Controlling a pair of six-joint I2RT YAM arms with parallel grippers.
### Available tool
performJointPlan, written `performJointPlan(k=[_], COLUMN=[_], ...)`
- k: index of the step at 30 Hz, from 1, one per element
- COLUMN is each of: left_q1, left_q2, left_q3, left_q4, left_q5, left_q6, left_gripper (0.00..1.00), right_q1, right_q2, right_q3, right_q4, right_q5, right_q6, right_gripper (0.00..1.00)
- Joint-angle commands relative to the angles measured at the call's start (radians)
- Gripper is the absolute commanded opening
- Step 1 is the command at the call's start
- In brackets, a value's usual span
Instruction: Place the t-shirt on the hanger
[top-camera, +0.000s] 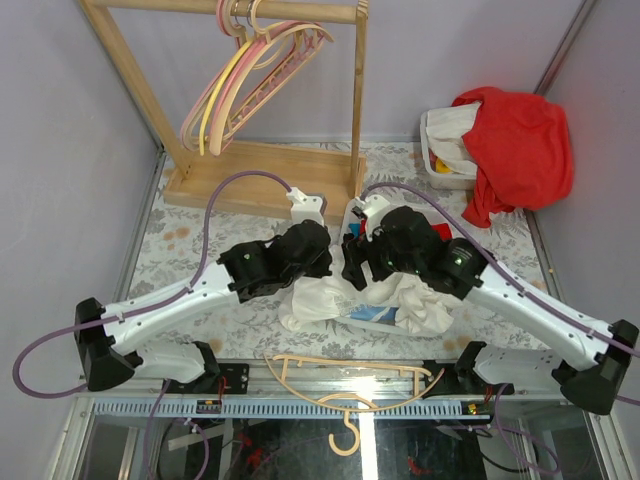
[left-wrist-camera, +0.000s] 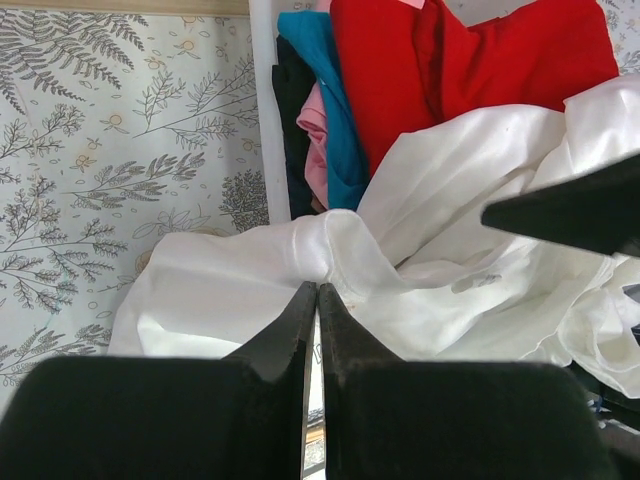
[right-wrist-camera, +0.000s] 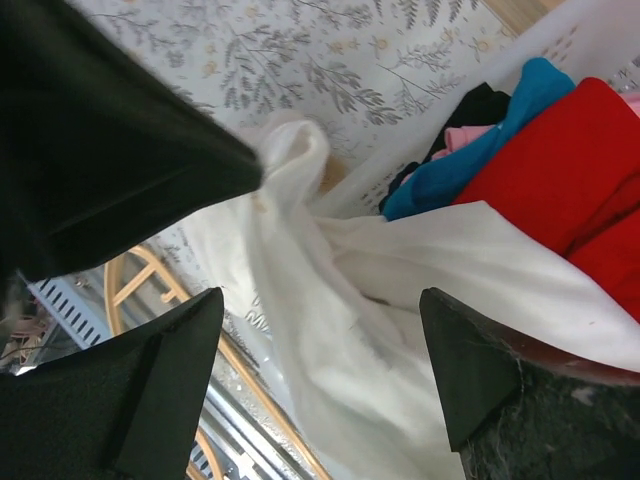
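The white t-shirt hangs crumpled between the two arms, lifted off the floral table. My left gripper is shut, and a bunched fold of the t-shirt is pinched at its tips. My right gripper stands wide open around the t-shirt, its fingers clear of the cloth on both sides. In the top view both grippers, left and right, meet above the cloth. The peach-beige hanger lies flat at the table's near edge, hook toward the near side, below the shirt.
A wooden rack at the back holds pink and yellow hangers. A white bin at the back right carries a big red garment, with blue, pink and black clothes in another bin by the grippers. Purple cables loop over both arms.
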Motion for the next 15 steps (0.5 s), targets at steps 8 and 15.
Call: performJointPlan(k=[8, 15], left_q1=[-0.008, -0.008], left_q2=[-0.041, -0.039], left_q3=[-0.017, -0.016], left_q4=[0.010, 0.014], left_q5=[-0.043, -0.042], left_q6=[-0.002, 0.000], left_gripper=[0.00, 0.00], right_q1=[-0.072, -0.072], right_q2=[0.090, 0.113], right_q3=[-0.033, -0.085], right_q4=[0.136, 0.195], right_q5=[-0.183, -0.287], right_q6=[-0.023, 0.016], right_gripper=[0.72, 0.61])
